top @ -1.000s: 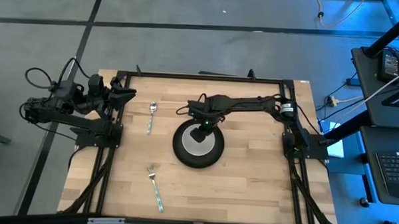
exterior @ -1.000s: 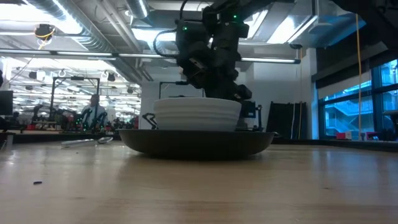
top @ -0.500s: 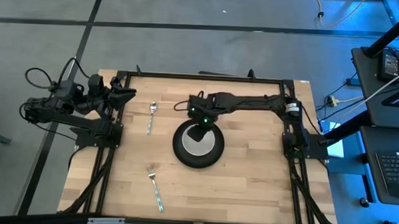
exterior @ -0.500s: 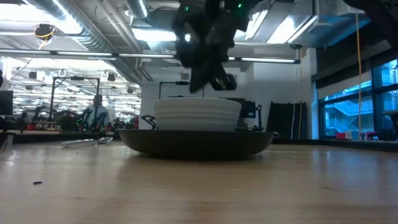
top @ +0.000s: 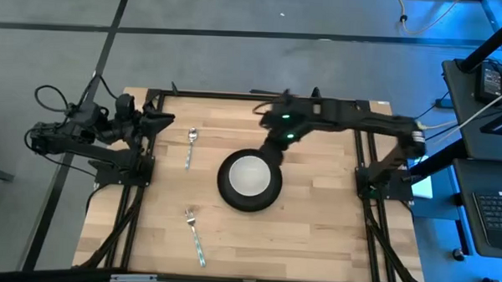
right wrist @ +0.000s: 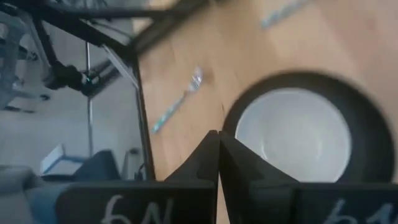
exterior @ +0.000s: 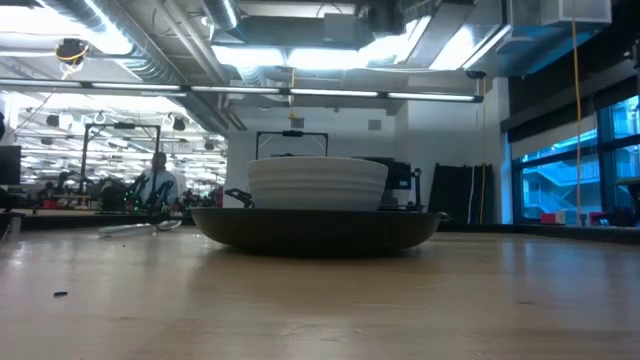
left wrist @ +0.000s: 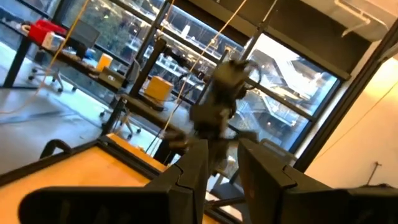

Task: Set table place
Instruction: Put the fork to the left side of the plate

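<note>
While the white bowl (top: 249,174) sits centred in the black plate (top: 225,189) at the middle of the worktop (top: 315,235), the right gripper (top: 275,140) hangs in the air just past the plate's far rim, touching neither plate nor bowl; its wrist view shows the jaws pressed together with nothing between them. Left of the plate and toward the far edge lies the spoon (top: 190,147), well apart from it. Near-left of the plate lies the fork (top: 195,237), also well apart. Farther left than the spoon, at the worktop's left edge, the left gripper (top: 157,118) waits, its jaws a little apart and empty. At table height the bowl (exterior: 317,183) stands upright in the plate (exterior: 318,229)
</note>
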Controlling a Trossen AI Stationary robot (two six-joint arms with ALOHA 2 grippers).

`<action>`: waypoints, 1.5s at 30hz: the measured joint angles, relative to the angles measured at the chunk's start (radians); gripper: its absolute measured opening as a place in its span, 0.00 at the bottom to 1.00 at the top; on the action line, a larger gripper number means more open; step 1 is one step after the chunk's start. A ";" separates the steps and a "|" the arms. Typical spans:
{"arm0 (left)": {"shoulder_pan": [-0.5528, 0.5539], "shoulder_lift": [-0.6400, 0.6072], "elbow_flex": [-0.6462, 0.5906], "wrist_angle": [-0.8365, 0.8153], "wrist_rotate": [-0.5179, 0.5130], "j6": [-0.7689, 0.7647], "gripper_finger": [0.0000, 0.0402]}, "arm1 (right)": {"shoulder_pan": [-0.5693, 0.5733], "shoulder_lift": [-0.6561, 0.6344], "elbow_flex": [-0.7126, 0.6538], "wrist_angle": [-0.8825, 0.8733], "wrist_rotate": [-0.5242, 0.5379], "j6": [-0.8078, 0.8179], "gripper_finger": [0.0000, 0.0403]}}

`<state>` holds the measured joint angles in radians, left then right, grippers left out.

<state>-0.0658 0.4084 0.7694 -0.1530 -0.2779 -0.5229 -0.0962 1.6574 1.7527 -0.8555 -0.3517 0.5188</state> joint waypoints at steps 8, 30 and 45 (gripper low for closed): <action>0.000 0.107 0.001 0.004 -0.024 -0.187 0.21 | 0.091 -0.216 -0.001 -0.002 0.227 -0.082 0.03; -0.022 0.501 0.000 0.006 -0.147 -0.531 0.21 | 0.154 -0.256 -0.003 -0.016 0.194 -0.246 0.03; -0.093 0.589 0.001 0.001 -0.181 -0.672 0.21 | 0.142 -0.237 -0.004 -0.018 0.220 -0.428 0.03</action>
<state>-0.1592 0.9978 0.7700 -0.1516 -0.4593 -1.1949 0.0461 1.4200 1.7485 -0.8739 -0.1318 0.0905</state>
